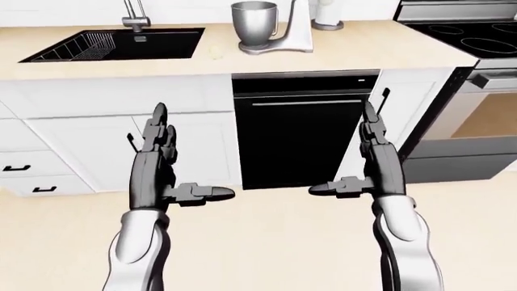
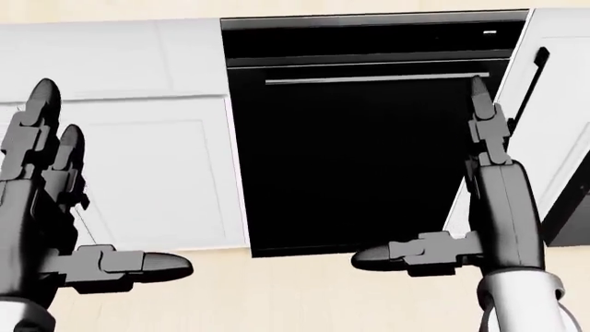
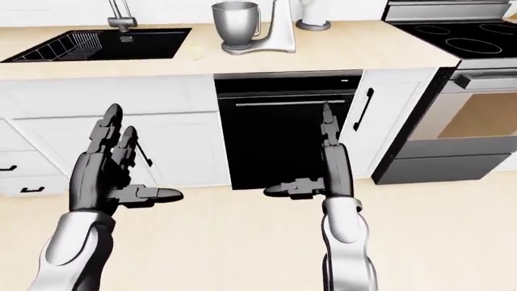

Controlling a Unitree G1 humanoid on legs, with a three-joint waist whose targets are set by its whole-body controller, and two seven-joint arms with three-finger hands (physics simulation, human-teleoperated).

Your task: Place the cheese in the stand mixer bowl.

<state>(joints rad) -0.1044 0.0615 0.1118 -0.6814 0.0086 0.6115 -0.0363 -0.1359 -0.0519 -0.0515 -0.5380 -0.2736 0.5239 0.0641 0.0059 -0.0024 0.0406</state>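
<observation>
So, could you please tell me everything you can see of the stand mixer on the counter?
The stand mixer stands upright on the pale counter near the top of the left-eye view, right of the black sink and above the black dishwasher. Its body looks light grey or white, with a sloped column rising out of frame, so the head is cut off. A shiny metal bowl sits on its base, on the left side. Neither hand touches it. A small pale item, possibly the cheese, lies on the counter left of it.

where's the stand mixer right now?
The stand mixer sits at the top centre of the left-eye view, on the counter above the black dishwasher, right of the sink and left of the stove.
</observation>
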